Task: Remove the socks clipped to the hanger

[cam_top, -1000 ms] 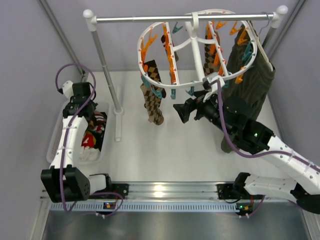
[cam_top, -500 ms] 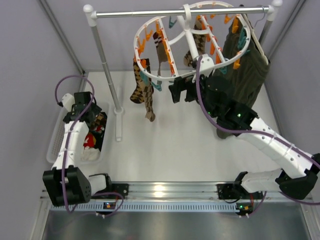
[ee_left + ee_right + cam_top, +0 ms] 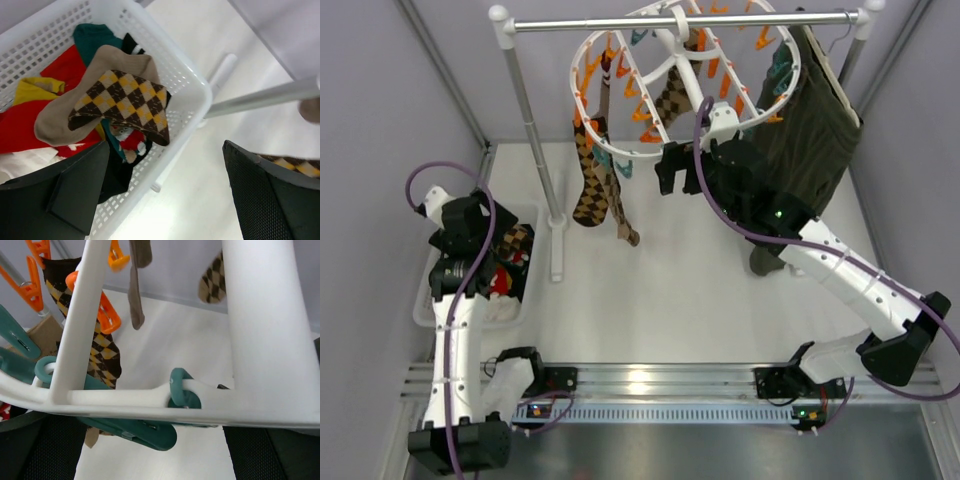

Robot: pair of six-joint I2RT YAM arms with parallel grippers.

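Counted one hanger (image 3: 265, 315), at least three socks (image 3: 588, 185) hanging off it, one rail (image 3: 620, 24), one garment (image 3: 810, 140), one basket (image 3: 45, 37), two arms (image 3: 840, 270). Clips (image 3: 107, 315)? Way too many to count.

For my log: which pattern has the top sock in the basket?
The sock shows brown-and-yellow argyle diamonds; best in left wrist view.

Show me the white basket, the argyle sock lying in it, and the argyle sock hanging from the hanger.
white basket (image 3: 175, 62): left wrist view, mesh side wall.
argyle sock in the basket (image 3: 125, 100): left wrist view, patterned middle.
hanging argyle sock (image 3: 588, 195): top external view, its wide middle part.
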